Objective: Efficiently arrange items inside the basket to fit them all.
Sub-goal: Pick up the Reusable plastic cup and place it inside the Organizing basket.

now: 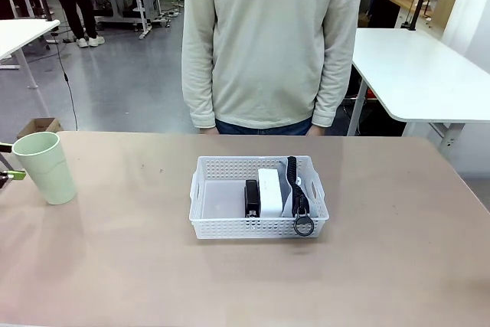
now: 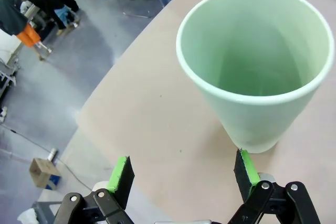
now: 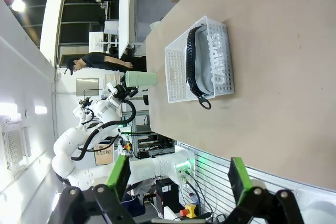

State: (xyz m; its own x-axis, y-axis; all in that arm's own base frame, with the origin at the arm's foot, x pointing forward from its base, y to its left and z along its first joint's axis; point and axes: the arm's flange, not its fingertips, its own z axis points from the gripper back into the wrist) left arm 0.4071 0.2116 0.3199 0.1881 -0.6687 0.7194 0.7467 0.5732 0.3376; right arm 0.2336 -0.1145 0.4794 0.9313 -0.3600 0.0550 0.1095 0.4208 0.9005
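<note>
**White basket three parts packed; green cup left to place**

The shallow white plastic basket with perforated sides (image 1: 230,227) sits at the middle of the tan table top (image 1: 383,266). Three items stand on edge side by side in its right-hand portion. These are the small black stapler (image 1: 252,198), the white boxy device (image 1: 269,191) next to it, and the grey pouch (image 3: 207,66) against the right wall. The pouch's black strap (image 1: 300,208) hangs over the near rim. The basket's left portion is bare floor.

The pale green plastic cup (image 1: 44,168) stands upright on the table, well apart from the basket at the robot's left. The left gripper (image 2: 184,167) has its jaws spread wide, with the cup just ahead of them and not gripped. The right gripper (image 3: 179,170) hangs back from the basket, also spread wide and holding nothing.

By this view three of four items are stowed. Left to do is gripping the cup and placing it in the free left portion, which looks roomy enough.
</note>
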